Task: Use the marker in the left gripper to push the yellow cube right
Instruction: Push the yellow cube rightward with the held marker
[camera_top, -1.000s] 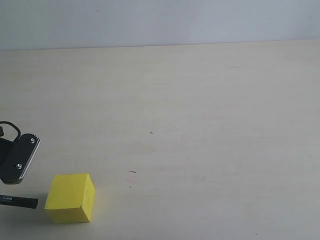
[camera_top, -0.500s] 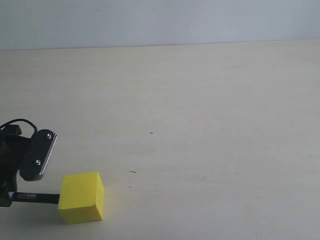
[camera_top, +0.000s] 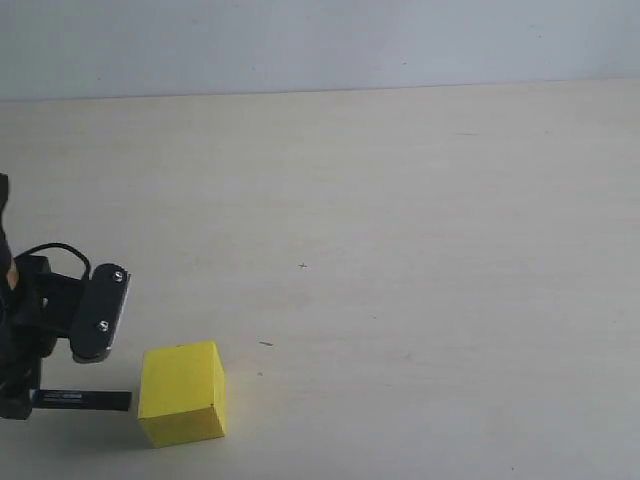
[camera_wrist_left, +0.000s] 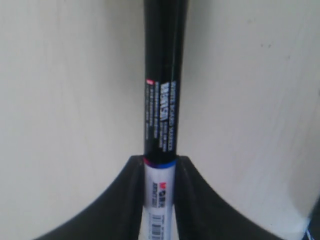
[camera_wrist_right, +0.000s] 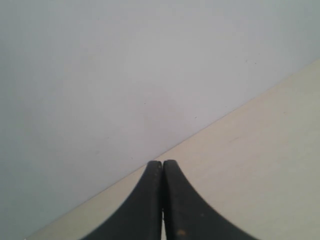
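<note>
The left gripper (camera_wrist_left: 160, 164) is clamped on the marker (camera_wrist_left: 161, 100), one black finger on each side of the white barrel. In the exterior view the flat wrist camera housing with two screws shows above the marker (camera_top: 85, 400).

The marker is slim. A long black section runs out beyond the fingertips, a thin blue ring marks where it meets the white barrel, and the barrel sits between the fingers. Fine white print runs lengthwise along the black section beside a tiny red mark. The barrel carries a small red logo and more black print. All of it is too blurred to read.

The marker lies level, its long axis running parallel to the table's far edge. Its black end points toward the right edge and ends at the left face of the yellow cube (camera_top: 182, 392). Whether the two touch cannot be told for certain.

The cube is plain matte yellow with sharp edges, turned slightly so that two side faces show. It sits toward the near left corner of the pale table (camera_top: 420, 220), well away from the far edge.

The right gripper (camera_wrist_right: 162, 165) has its fingers pressed together on nothing, facing the grey wall (camera_wrist_right: 125, 60) past the far edge.
</note>
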